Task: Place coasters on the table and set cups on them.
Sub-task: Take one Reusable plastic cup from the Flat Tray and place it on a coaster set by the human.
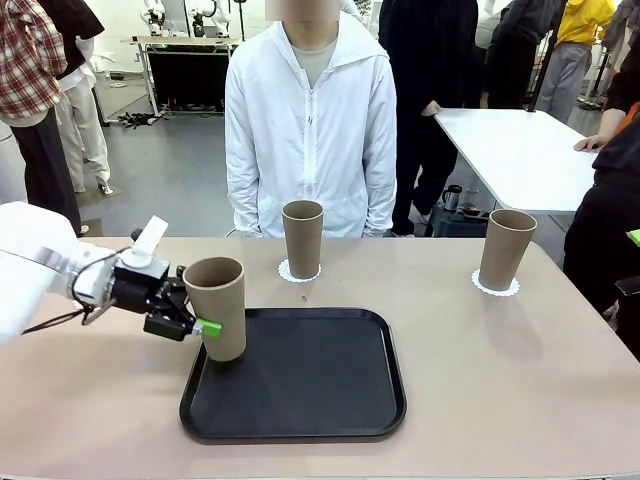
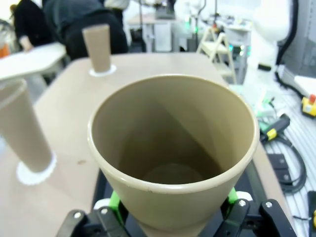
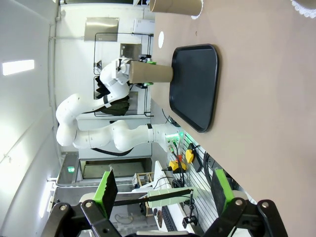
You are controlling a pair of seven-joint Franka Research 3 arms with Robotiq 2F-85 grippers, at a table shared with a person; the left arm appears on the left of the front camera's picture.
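Observation:
My left gripper (image 1: pixel 212 324) is shut on a tan cup (image 1: pixel 217 300) and holds it upright at the left edge of the black tray (image 1: pixel 300 380); I cannot tell whether its base touches the tray. In the left wrist view the cup (image 2: pixel 173 148) sits between the green pads (image 2: pixel 114 200). Two more cups stand on white coasters on the table (image 1: pixel 500 380): one (image 1: pixel 302 238) on its coaster (image 1: pixel 285 271) near the person, one (image 1: pixel 507 248) on its coaster (image 1: pixel 482 287) at the right. A third coaster (image 3: pixel 161 39) lies bare to the left of the tray. My right gripper (image 3: pixel 165 197) is open and holds nothing.
A person in a white jacket (image 1: pixel 310 130) stands at the far side of the table with arms down. A white table (image 1: pixel 525 150) stands behind at the right. Other people stand farther back.

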